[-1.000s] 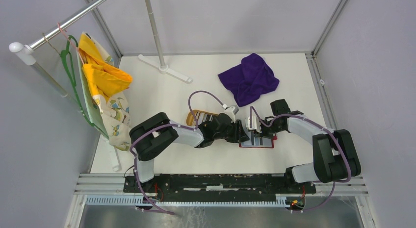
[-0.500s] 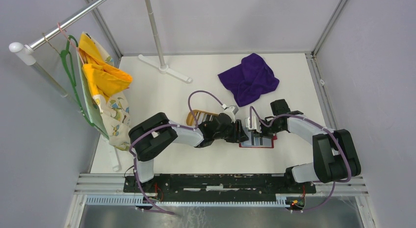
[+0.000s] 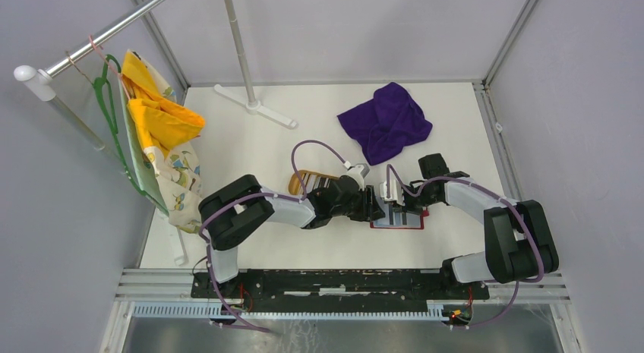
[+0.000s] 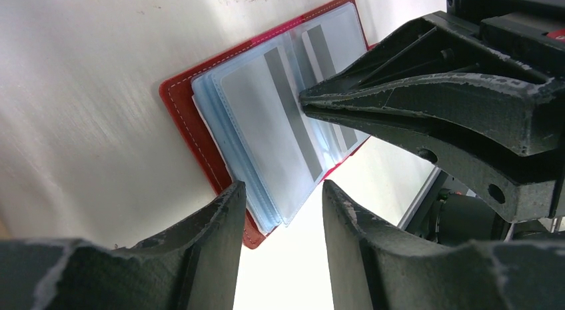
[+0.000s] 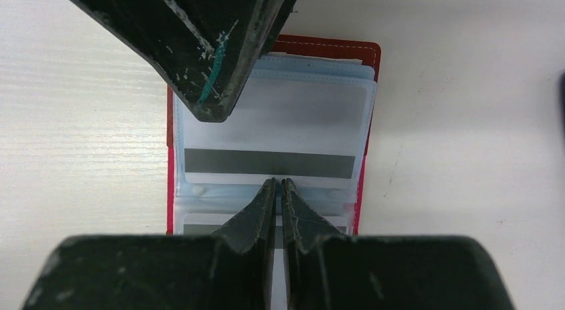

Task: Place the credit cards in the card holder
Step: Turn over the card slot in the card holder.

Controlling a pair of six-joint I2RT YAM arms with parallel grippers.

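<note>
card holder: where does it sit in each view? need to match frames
Top external: card holder just below centre, small.
Left wrist: card holder centre, lying open.
Right wrist: card holder centre, lying open.
Shared landmark: right tool, shut, tips over the holder's middle.

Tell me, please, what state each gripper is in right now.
Left gripper: open, empty, by the card holder edge.
Right gripper: shut, tips on the clear sleeves, nothing visibly held.
</note>
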